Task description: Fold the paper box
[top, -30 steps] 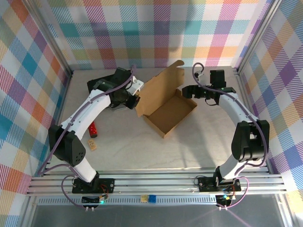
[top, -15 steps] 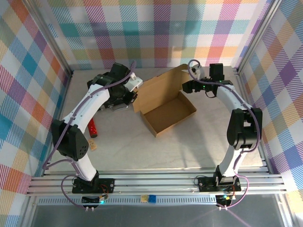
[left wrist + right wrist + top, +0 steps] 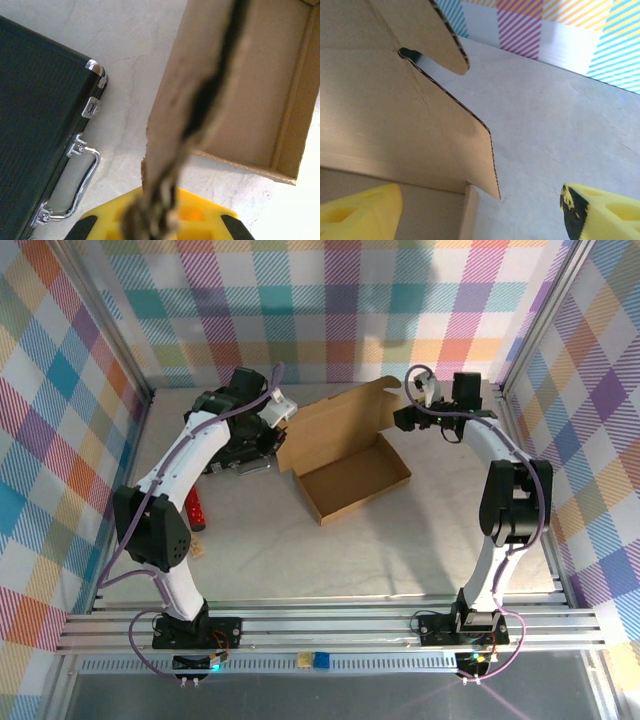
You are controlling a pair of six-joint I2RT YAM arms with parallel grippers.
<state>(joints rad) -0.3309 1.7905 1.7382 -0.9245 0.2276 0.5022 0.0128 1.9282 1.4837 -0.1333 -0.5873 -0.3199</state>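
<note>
Black case (image 3: 35, 125), chrome handle (image 3: 89, 176), flat on pale table (image 3: 400, 540). Red cylinder (image 3: 196, 510) and small tan block (image 3: 197, 550) near left edge. Plaid walls (image 3: 330, 310) around.

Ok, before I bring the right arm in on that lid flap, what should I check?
1. Left gripper shut on the paper box at its lid edge: ok.
2. Right gripper open: ok.
3. Lid flap lined up between the right jaws: ok. Touching either one: cannot tell.
4. Black case apart from the box, with bare table between them: ok.
5. Box tray resting on the table: ok.
</note>
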